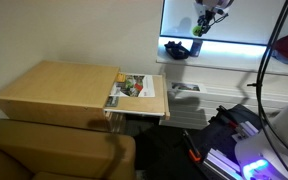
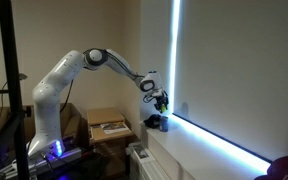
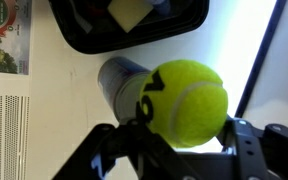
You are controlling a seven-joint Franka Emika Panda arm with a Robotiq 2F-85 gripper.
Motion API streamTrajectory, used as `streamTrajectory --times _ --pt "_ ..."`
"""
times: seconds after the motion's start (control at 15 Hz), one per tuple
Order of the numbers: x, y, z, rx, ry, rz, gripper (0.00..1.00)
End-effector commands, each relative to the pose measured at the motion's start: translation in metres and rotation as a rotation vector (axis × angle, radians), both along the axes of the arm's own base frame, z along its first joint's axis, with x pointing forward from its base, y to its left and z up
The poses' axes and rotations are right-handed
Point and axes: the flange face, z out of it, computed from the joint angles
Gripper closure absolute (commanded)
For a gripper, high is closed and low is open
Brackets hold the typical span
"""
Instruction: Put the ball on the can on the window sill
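- Two black fingers (image 3: 112, 150) of the gripper (image 3: 184, 148) press against a small round yellow-green ball (image 3: 189, 100), pinching it between them in the wrist view.
- Below the jaws and shifted toward one finger, a dark cylindrical can (image 3: 122, 85) stands upright on the long narrow white window sill (image 3: 74, 100). The ball overlaps the can's top rim in this view, but it is not clear whether they touch.
- Ahead of the jaws, just past the can, a shallow black tray (image 3: 84, 40) with something pale inside takes up the sill.
- On one side of the jaws the big bright window pane (image 3: 276, 60) bounds the sill. On the opposite side the sill's edge drops to a white slatted vent grille (image 3: 9, 135).
- Farther out on that open side, a colourful magazine (image 3: 4, 35) lies on the tan wooden table (image 1: 54, 85), well apart from the can.
- In both exterior views the gripper (image 1: 206, 20) (image 2: 161, 100) hangs above the dark things on the sill, with open air around the white arm (image 2: 84, 62).
- Away from the jaws the sill (image 2: 224, 155) runs on along the pane to a dark red cap.
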Motion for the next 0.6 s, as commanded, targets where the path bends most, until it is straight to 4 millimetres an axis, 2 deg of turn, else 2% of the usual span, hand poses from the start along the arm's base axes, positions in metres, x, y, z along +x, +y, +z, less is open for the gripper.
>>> streamTrajectory --times 0.0,0.13,0.53 --pt "-0.008 0.005 -0.001 0.011 0.056 -0.008 0.62" --pt "-0.009 0.004 -0.005 0.017 0.071 -0.012 0.62" --pt "-0.026 -0.018 -0.012 0.012 0.106 -0.044 0.62"
